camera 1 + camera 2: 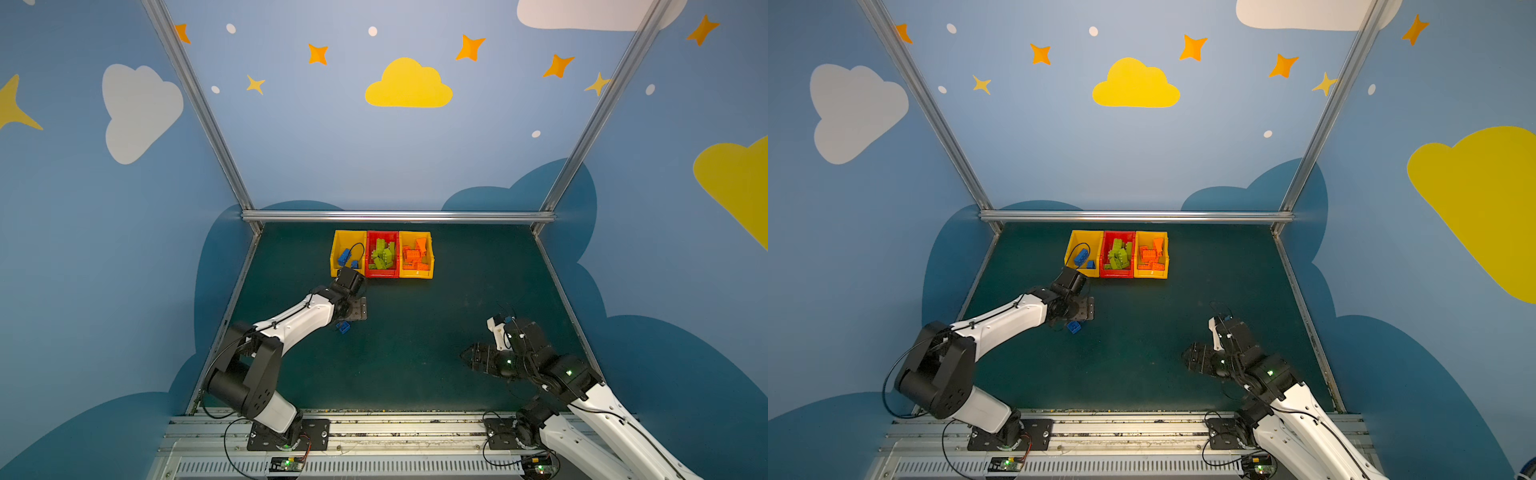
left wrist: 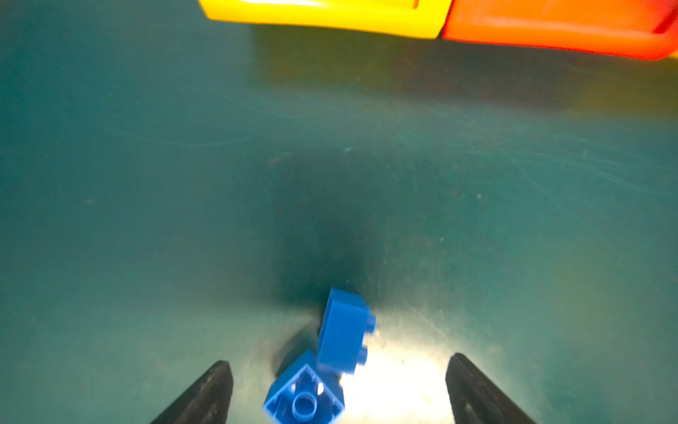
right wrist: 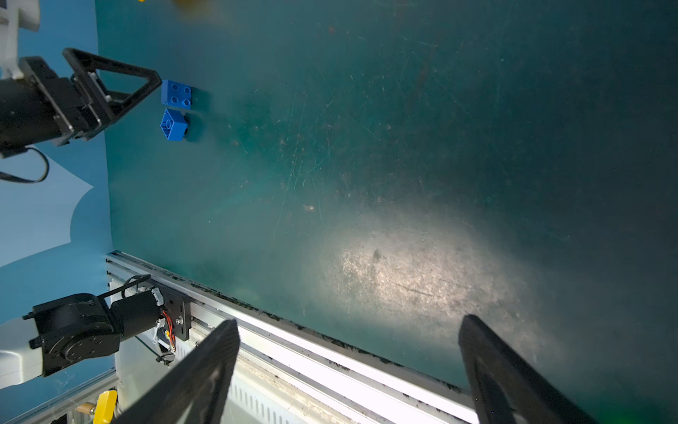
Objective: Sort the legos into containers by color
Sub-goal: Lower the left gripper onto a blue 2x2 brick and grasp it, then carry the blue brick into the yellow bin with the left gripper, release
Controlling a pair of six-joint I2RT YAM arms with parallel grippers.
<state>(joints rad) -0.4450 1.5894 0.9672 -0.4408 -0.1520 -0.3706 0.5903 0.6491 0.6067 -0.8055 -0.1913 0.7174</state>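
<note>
Legos [image 2: 343, 330], two blue, lie by spread left tool [image 2: 339, 359]; right tool [image 3: 348, 321] also spread.

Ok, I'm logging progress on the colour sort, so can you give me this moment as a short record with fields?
left yellow bin: holds blue bricks
red bin: holds green bricks
right yellow bin: holds orange bricks
loose blue bricks: two, close together on the table
left end effector: open, straddling the loose bricks, gripping nothing
right end effector: open, empty, above bare table
left to sort: the two loose bricks
</note>
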